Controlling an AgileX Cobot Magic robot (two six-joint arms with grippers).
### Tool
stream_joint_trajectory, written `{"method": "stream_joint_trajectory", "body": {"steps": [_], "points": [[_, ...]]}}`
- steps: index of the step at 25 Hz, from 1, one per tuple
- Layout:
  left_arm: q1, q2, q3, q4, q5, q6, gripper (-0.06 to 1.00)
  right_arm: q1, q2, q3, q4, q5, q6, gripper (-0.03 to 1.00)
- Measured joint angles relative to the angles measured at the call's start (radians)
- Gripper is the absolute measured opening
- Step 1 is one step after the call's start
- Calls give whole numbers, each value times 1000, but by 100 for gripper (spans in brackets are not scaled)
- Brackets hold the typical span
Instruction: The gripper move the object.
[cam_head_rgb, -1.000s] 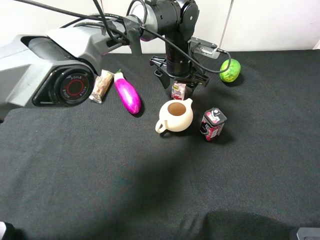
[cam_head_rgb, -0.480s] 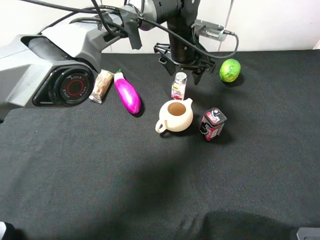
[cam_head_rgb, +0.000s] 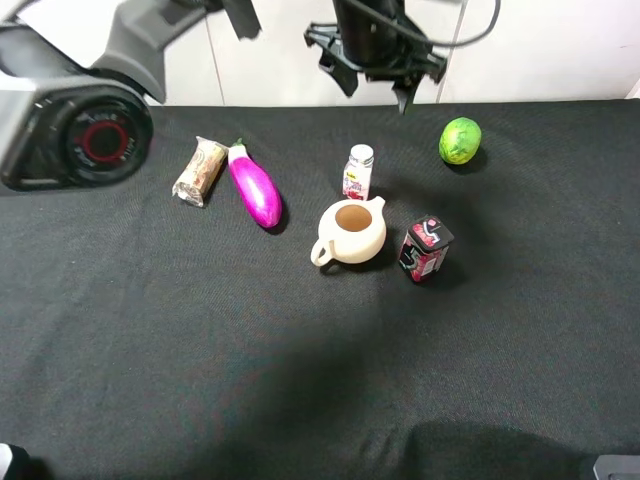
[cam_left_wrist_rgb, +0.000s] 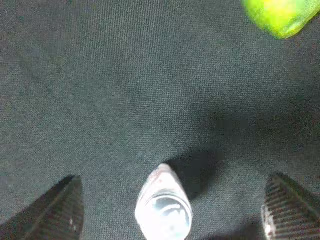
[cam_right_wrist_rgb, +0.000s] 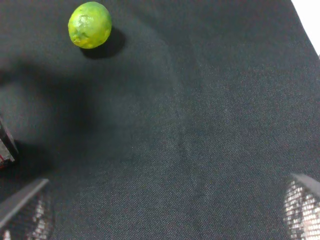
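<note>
The object, a small clear bottle with a white cap and pink-red label, stands upright on the black cloth just behind the cream teapot. My left gripper hangs high above and behind it, open and empty. Seen from the left wrist, the bottle stands free below, with the open left gripper far above it and one dark fingertip far to either side. The right gripper is open over bare cloth with nothing between its fingers; it does not show in the exterior view.
A green lime lies at the back right, also in the right wrist view as the lime. A dark red-black carton stands right of the teapot. A purple eggplant and a wrapped snack bar lie to the left.
The left gripper, which was down around the bottle a second ago, has risen and pulled back, leaving the bottle standing in place. The left arm has lifted with it.
</note>
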Motion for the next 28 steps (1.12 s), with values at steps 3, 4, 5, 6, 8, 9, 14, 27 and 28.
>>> {"method": "stream_joint_trajectory", "body": {"steps": [3,4,5,6,8,9,14,27,28], "points": [[0,-47,0,4,1,1,76,0,0,0,0,0,0,69],[0,-63,0,7,1,1,76,0,0,0,0,0,0,69],[0,-77,0,12,1,1,76,0,0,0,0,0,0,69],[0,-94,0,18,1,1,76,0,0,0,0,0,0,69],[0,-124,-1,27,1,2,76,0,0,0,0,0,0,69],[0,-141,-1,29,0,3,76,0,0,0,0,0,0,69],[0,-215,-1,32,0,9,76,0,0,0,0,0,0,69],[0,-373,50,49,0,29,76,0,0,0,0,0,0,69],[0,-389,72,50,0,31,76,0,0,0,0,0,0,69]]}}
